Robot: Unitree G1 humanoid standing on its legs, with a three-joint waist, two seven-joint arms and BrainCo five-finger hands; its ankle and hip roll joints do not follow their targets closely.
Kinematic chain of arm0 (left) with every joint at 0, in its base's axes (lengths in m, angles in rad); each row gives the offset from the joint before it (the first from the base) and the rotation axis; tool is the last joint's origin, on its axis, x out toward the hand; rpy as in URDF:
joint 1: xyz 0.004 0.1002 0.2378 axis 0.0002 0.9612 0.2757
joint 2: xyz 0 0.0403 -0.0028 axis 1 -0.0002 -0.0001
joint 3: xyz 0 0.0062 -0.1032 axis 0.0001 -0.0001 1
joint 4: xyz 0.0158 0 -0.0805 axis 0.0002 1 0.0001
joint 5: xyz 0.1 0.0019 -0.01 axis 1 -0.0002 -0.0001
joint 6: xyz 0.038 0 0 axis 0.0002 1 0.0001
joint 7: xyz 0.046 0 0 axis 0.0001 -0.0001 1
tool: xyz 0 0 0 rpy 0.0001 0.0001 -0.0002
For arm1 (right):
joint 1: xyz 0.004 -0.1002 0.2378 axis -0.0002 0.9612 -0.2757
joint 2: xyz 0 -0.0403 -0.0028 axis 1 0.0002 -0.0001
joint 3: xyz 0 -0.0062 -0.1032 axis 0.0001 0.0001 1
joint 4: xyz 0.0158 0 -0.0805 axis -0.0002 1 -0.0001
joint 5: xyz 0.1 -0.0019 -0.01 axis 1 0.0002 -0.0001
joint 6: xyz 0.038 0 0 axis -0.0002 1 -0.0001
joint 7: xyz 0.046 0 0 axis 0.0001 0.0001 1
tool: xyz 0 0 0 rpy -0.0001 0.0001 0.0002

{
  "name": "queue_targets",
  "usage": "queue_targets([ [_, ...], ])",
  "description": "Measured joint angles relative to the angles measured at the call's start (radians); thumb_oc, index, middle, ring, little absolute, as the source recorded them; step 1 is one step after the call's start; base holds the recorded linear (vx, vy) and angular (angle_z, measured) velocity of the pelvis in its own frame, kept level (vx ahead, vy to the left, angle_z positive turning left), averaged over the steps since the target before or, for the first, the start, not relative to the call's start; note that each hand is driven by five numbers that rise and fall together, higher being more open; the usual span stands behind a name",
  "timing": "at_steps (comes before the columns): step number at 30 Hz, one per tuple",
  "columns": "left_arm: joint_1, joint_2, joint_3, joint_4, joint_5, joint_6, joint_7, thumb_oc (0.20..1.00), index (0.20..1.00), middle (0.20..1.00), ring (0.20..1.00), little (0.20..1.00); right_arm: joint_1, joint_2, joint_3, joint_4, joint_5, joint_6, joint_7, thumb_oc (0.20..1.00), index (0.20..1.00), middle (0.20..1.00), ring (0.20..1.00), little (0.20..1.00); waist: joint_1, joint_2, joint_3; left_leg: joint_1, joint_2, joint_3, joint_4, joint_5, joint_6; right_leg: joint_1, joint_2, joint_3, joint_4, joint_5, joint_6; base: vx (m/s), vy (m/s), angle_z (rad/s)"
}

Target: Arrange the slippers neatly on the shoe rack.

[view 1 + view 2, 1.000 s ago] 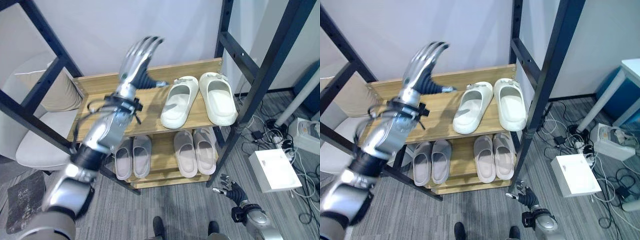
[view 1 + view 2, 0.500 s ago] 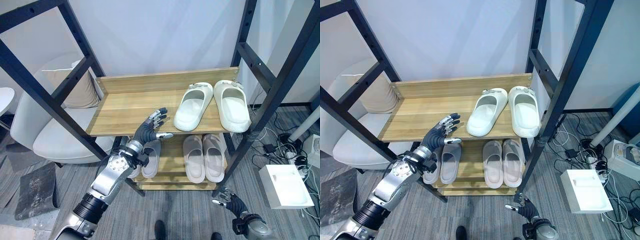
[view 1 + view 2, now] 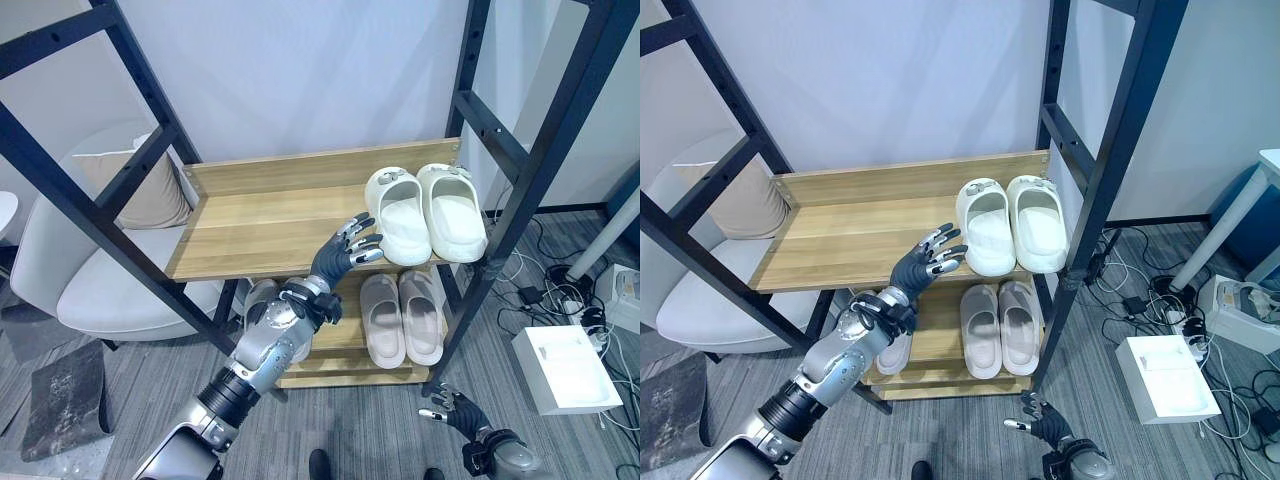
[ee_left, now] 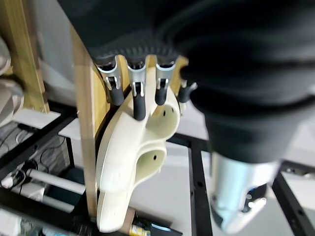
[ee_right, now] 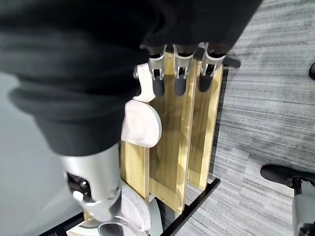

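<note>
Two white slippers, one [image 3: 398, 214] beside the other [image 3: 452, 209], lie parallel, toes toward the wall, at the right end of the wooden shoe rack's top shelf [image 3: 258, 225]. My left hand [image 3: 343, 252] is open, its straight fingertips [image 4: 140, 105] against the left side of the nearer white slipper [image 4: 129, 162]. A grey-pink pair [image 3: 401, 316] rests on the lower shelf, and another pair [image 3: 262, 297] is partly hidden behind my left arm. My right hand [image 3: 453, 412] hangs open low near the floor, right of the rack.
Black metal frame posts [image 3: 508, 205] cross in front of the rack on both sides. A white chair [image 3: 105, 295] with a cushion stands at the left. On the floor at the right are a white box [image 3: 563, 366] and loose cables; a dark mat [image 3: 58, 400] lies at the left.
My left hand moved right along the shelf's front to the left white slipper. That slipper turned from angled to parallel beside its mate. The camera also shifted.
</note>
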Motion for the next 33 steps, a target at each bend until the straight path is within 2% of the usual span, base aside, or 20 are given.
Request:
queue_targets([
  [4, -0.01, 0.022, 0.002, 0.0, 0.037, 0.0, 0.013, 1.0, 1.0, 1.0, 1.0, 1.0, 0.002, -0.002, -0.005, 0.0, 0.0, 0.0, -0.014, 1.0, 1.0, 1.0, 1.0, 1.0, -0.005, 0.0, 0.0, 0.001, 0.0, 0.003, 0.001, 0.004, 0.005, -0.001, 0.0, 0.0, 0.0, 0.001, -0.001, 0.0, 0.004, -0.02],
  [8, -0.009, 0.044, 0.016, -0.001, 0.158, 0.001, 0.01, 1.0, 1.0, 1.0, 1.0, 1.0, 0.004, -0.001, -0.007, 0.0, 0.0, 0.0, -0.015, 1.0, 1.0, 1.0, 1.0, 1.0, -0.004, -0.002, 0.001, 0.012, 0.0, 0.001, 0.005, 0.004, 0.006, 0.011, 0.0, 0.0, 0.0, 0.0, -0.001, 0.0, 0.0, 0.0],
  [11, 0.049, 0.049, 0.121, -0.038, 0.251, -0.007, 0.007, 1.0, 1.0, 1.0, 1.0, 1.0, 0.014, 0.005, -0.029, 0.0, 0.0, -0.001, -0.018, 1.0, 1.0, 1.0, 1.0, 1.0, 0.0, -0.003, 0.001, 0.019, -0.003, -0.005, 0.005, 0.006, 0.006, 0.025, 0.002, -0.006, 0.005, 0.005, -0.009, -0.01, 0.013, 0.04],
  [16, 0.099, 0.056, 0.213, -0.052, 0.274, -0.035, 0.037, 1.0, 1.0, 1.0, 1.0, 1.0, 0.032, 0.007, -0.043, 0.0, -0.001, -0.002, -0.021, 1.0, 1.0, 1.0, 1.0, 1.0, 0.022, -0.009, 0.002, 0.016, -0.001, -0.012, 0.005, 0.005, 0.007, 0.028, 0.002, -0.025, 0.0, -0.006, 0.002, -0.02, 0.029, 0.1],
  [17, 0.129, 0.053, 0.253, -0.09, 0.271, -0.042, 0.043, 1.0, 1.0, 1.0, 1.0, 1.0, 0.027, 0.015, -0.043, 0.0, -0.001, -0.005, -0.023, 1.0, 1.0, 1.0, 1.0, 1.0, 0.031, -0.013, 0.002, 0.015, -0.003, -0.02, -0.001, 0.001, 0.001, 0.035, 0.001, -0.031, 0.0, -0.007, 0.002, -0.02, 0.026, 0.13],
  [19, 0.144, 0.058, 0.269, -0.136, 0.241, -0.057, 0.049, 1.0, 1.0, 1.0, 1.0, 1.0, 0.032, 0.022, -0.043, 0.001, -0.001, -0.008, -0.025, 1.0, 1.0, 1.0, 1.0, 1.0, 0.045, -0.019, 0.001, 0.016, -0.005, -0.03, -0.001, 0.0, -0.001, 0.042, 0.001, -0.036, 0.0, -0.008, 0.002, -0.02, 0.031, 0.12],
  [20, 0.164, 0.059, 0.275, -0.214, 0.198, -0.071, 0.042, 1.0, 1.0, 1.0, 1.0, 1.0, 0.039, 0.028, -0.045, 0.001, 0.0, -0.009, -0.032, 1.0, 1.0, 1.0, 1.0, 1.0, 0.047, -0.03, -0.001, 0.015, -0.007, -0.035, 0.001, 0.001, -0.001, 0.04, 0.001, -0.036, 0.001, -0.007, 0.001, -0.03, 0.053, 0.15],
  [22, 0.201, 0.064, 0.264, -0.367, 0.109, -0.105, -0.018, 1.0, 1.0, 1.0, 1.0, 1.0, 0.044, 0.041, -0.042, 0.009, 0.0, -0.016, -0.034, 1.0, 1.0, 1.0, 1.0, 1.0, 0.056, -0.046, -0.006, 0.015, -0.015, -0.039, -0.001, 0.0, 0.0, 0.043, -0.003, -0.047, 0.0, -0.012, 0.004, -0.02, 0.048, 0.13],
  [24, 0.227, 0.068, 0.26, -0.439, 0.081, -0.123, -0.063, 1.0, 1.0, 1.0, 1.0, 1.0, 0.044, 0.047, -0.043, 0.009, 0.0, -0.025, -0.034, 1.0, 1.0, 1.0, 1.0, 1.0, 0.057, -0.052, -0.01, 0.016, -0.016, -0.043, 0.0, -0.001, 0.001, 0.045, -0.006, -0.052, 0.0, -0.012, 0.004, -0.02, 0.036, 0.07],
  [27, 0.271, 0.117, 0.204, -0.562, 0.038, -0.123, -0.158, 1.0, 1.0, 1.0, 1.0, 1.0, 0.043, 0.064, -0.043, 0.01, -0.001, -0.029, -0.032, 1.0, 1.0, 1.0, 1.0, 1.0, 0.061, -0.057, -0.013, 0.016, -0.02, -0.043, 0.001, 0.002, 0.005, 0.046, -0.01, -0.055, 0.004, -0.013, 0.005, -0.02, 0.047, 0.03],
  [30, 0.294, 0.154, 0.055, -0.585, 0.016, -0.112, -0.27, 1.0, 1.0, 1.0, 1.0, 1.0, 0.041, 0.081, -0.036, 0.014, -0.002, -0.032, -0.025, 1.0, 1.0, 1.0, 1.0, 1.0, 0.07, -0.057, -0.013, 0.018, -0.023, -0.039, 0.005, 0.0, 0.004, 0.047, -0.015, -0.053, 0.005, -0.011, 0.008, 0.0, 0.0, 0.0],
  [32, 0.296, 0.176, -0.032, -0.545, 0.016, -0.092, -0.315, 1.0, 1.0, 1.0, 1.0, 1.0, 0.037, 0.08, -0.026, 0.021, -0.004, -0.04, -0.017, 1.0, 1.0, 1.0, 1.0, 1.0, 0.072, -0.056, -0.013, 0.02, -0.023, -0.038, 0.005, -0.002, 0.002, 0.047, -0.016, -0.051, 0.005, -0.013, 0.012, 0.0, 0.007, -0.06],
  [33, 0.307, 0.196, -0.114, -0.454, 0.039, -0.081, -0.364, 1.0, 1.0, 1.0, 1.0, 1.0, 0.027, 0.078, -0.013, 0.035, -0.005, -0.044, -0.013, 1.0, 1.0, 1.0, 1.0, 1.0, 0.073, -0.056, -0.013, 0.024, -0.023, -0.035, 0.001, -0.003, 0.002, 0.047, -0.016, -0.045, 0.004, -0.013, 0.013, 0.02, -0.003, -0.15],
])
